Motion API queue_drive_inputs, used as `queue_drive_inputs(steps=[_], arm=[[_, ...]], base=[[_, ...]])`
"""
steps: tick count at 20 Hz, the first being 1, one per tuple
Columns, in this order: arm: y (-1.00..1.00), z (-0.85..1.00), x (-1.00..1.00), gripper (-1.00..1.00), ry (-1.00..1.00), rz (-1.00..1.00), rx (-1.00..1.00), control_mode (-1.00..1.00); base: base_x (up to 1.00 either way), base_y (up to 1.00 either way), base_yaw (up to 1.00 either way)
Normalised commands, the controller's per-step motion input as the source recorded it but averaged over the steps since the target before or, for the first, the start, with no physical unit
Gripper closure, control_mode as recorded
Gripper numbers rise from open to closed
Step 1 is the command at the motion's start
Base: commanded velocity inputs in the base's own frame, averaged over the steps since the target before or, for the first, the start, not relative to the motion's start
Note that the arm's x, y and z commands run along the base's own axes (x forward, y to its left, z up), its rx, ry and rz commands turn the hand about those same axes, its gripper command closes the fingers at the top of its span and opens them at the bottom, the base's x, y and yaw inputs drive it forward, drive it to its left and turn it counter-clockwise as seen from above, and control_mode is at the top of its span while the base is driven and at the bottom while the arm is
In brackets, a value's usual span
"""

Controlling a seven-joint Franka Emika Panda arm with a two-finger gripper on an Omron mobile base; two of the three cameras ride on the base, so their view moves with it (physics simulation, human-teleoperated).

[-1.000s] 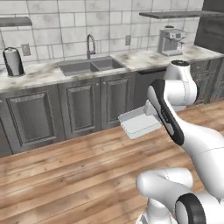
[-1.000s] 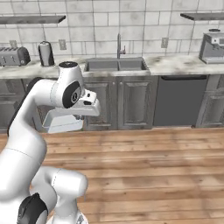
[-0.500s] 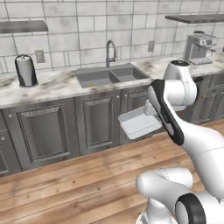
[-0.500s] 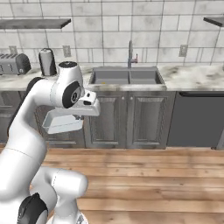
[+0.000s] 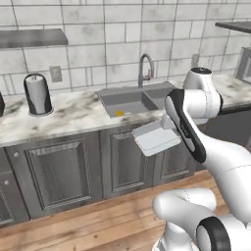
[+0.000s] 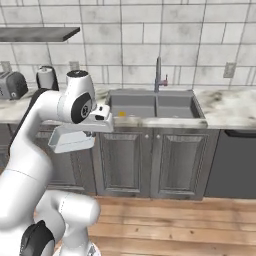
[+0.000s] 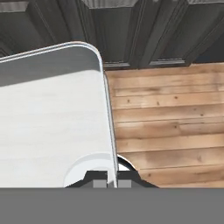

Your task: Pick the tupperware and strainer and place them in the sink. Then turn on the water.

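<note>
Marble counter (image 5: pixel 73 115) over grey cabinets (image 5: pixel 59 171). Paper-towel roll (image 5: pixel 37 94) upright on counter, left of basin. Toaster (image 6: pixel 11 85) at far left of right base view. Grey shelf (image 5: pixel 30 37) on tiled wall (image 5: pixel 98 44), outlet (image 5: pixel 56 73) below it. Wood floor (image 7: pixel 166 122). Dishwasher (image 6: pixel 232 162) at right.

base views flank sink (image 5: pixel 132 100), hand view downward

White rounded arm (image 5: pixel 196 122), dark joints
</note>
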Motion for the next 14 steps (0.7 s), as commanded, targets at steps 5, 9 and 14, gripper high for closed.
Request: queue_drive_inputs(steps=[5, 9, 14], arm=[[0.0, 0.0, 0.0, 1.0, 0.0, 0.0, 0.0, 1.0], [0.0, 0.0, 0.0, 1.0, 0.0, 0.0, 0.0, 1.0], [0.0, 0.0, 0.0, 1.0, 0.0, 0.0, 0.0, 1.0]], base=[[0.81, -0.1, 0.08], [0.6, -0.17, 0.01], [0.82, -0.04, 0.03]])
